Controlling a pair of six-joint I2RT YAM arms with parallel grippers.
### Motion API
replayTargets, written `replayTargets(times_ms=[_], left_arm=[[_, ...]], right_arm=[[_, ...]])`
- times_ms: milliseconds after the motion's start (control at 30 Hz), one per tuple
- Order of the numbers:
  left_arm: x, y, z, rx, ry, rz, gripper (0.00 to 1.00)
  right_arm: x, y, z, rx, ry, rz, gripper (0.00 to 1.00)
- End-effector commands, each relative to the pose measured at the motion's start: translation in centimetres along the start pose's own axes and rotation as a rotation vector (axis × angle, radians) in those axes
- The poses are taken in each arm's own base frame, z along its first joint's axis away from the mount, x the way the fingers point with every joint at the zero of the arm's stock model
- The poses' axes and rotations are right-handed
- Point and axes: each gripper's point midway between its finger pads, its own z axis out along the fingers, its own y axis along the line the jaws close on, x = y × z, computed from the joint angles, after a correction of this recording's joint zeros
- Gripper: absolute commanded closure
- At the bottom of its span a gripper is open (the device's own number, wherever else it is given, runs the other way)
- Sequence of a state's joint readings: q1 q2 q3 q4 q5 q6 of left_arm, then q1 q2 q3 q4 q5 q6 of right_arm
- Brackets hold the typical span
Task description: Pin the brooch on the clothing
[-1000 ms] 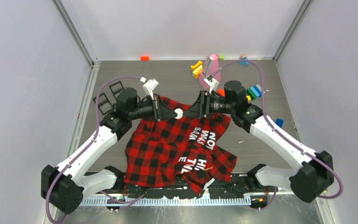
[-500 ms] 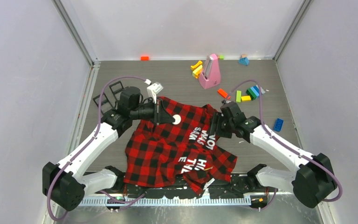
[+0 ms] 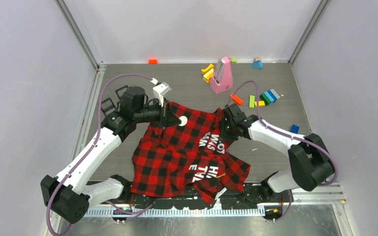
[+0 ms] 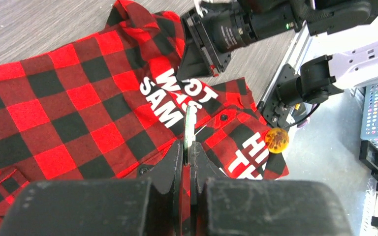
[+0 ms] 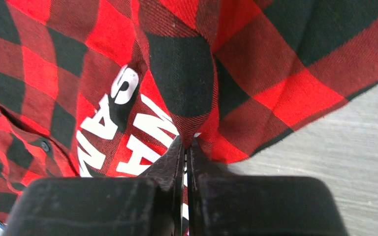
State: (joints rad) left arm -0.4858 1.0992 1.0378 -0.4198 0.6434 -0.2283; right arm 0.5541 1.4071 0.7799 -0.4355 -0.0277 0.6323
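The clothing [image 3: 172,152], a red-and-black check shirt with white lettering, lies crumpled between the arms. My left gripper [image 3: 174,119] hovers over its upper left part, shut on the brooch [image 3: 182,121], a white round disc. In the left wrist view the brooch [image 4: 190,123] stands edge-on between the fingertips of that gripper [image 4: 189,143], above the clothing [image 4: 54,108]. My right gripper [image 3: 225,129] is at the shirt's upper right edge. In the right wrist view the right gripper [image 5: 186,145] is shut on a raised fold of the clothing [image 5: 177,73].
A pink wedge-shaped object [image 3: 221,75] and coloured blocks [image 3: 266,97] sit at the back right, and a blue brick [image 3: 294,129] lies beside the right arm. Black frames [image 3: 109,105] lie by the left arm. A round orange badge [image 4: 277,140] sits at the shirt's near corner.
The right arm swung away from the left gripper, dropped to the shirt's upper right edge and closed on a fold. The left gripper drifted slightly back-left with the disc.
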Motion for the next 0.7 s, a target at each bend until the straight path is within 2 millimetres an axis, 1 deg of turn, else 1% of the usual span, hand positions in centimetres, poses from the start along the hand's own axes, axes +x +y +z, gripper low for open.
replayTargets(times_ms=[0, 33, 133, 167, 200, 233, 267, 300, 333, 367, 400, 433, 467, 500, 533, 567, 600, 633, 667], left_arm=[[0.3, 0.7, -0.3, -0.033, -0.001, 0.045, 1.00], [0.3, 0.7, -0.2, -0.026, 0.002, 0.041, 1.00], [0.2, 0.6, -0.1, -0.019, 0.002, 0.046, 1.00], [0.2, 0.7, -0.1, -0.024, 0.001, 0.050, 1.00], [0.3, 0.7, -0.2, -0.030, -0.001, 0.052, 1.00], [0.4, 0.8, -0.3, -0.036, -0.003, 0.052, 1.00], [0.6, 0.8, -0.3, -0.038, -0.004, 0.050, 1.00], [0.6, 0.8, -0.5, -0.037, -0.009, 0.052, 1.00], [0.6, 0.8, -0.6, -0.042, -0.013, 0.054, 1.00], [0.6, 0.9, -0.7, -0.053, -0.020, 0.060, 1.00], [0.6, 1.1, -0.8, -0.067, -0.025, 0.067, 1.00], [0.5, 1.3, -1.0, -0.084, -0.028, 0.071, 1.00], [0.5, 1.4, -1.1, -0.093, -0.029, 0.076, 1.00], [0.5, 1.5, -1.1, -0.099, -0.030, 0.078, 1.00], [0.5, 1.4, -1.2, -0.100, -0.031, 0.078, 1.00], [0.6, 1.4, -1.2, -0.099, -0.030, 0.073, 1.00], [0.6, 1.3, -1.2, -0.096, -0.031, 0.067, 1.00], [0.5, 1.2, -1.2, -0.093, -0.037, 0.056, 1.00], [0.5, 1.0, -1.2, -0.088, -0.044, 0.040, 1.00]], right_arm=[[-5.7, 3.9, -0.3, -0.088, -0.153, -0.068, 0.98], [-7.1, 4.8, 0.0, -0.108, -0.186, -0.074, 0.99], [-11.0, 5.9, 0.7, -0.082, -0.288, -0.087, 0.99], [-12.4, 6.6, 1.2, -0.075, -0.305, -0.093, 0.99], [-13.5, 6.9, 1.4, -0.062, -0.329, -0.108, 0.99], [-14.9, 7.7, 1.8, -0.062, -0.349, -0.113, 0.99], [-15.7, 8.0, 2.1, -0.057, -0.368, -0.125, 0.99], [-16.9, 8.7, 2.7, -0.060, -0.381, -0.129, 0.99], [-17.6, 8.9, 2.9, -0.057, -0.391, -0.136, 0.99], [-18.8, 9.7, 3.5, -0.061, -0.403, -0.139, 0.99], [-18.7, 9.5, 4.8, -0.043, -0.380, -0.149, 0.99], [-20.2, 10.6, 4.2, -0.060, -0.409, -0.157, 0.99], [-21.0, 11.1, 4.4, -0.060, -0.408, -0.161, 0.99], [-21.3, 11.3, 4.4, -0.060, -0.408, -0.168, 0.96], [-21.8, 11.8, 4.1, -0.066, -0.409, -0.173, 0.84], [-22.0, 12.0, 3.9, -0.067, -0.411, -0.180, 0.77], [-22.3, 12.3, 3.2, -0.072, -0.417, -0.186, 0.63], [-22.2, 12.1, 2.8, -0.066, -0.411, -0.197, 0.58], [-22.3, 12.2, 1.8, -0.068, -0.420, -0.203, 0.51]])
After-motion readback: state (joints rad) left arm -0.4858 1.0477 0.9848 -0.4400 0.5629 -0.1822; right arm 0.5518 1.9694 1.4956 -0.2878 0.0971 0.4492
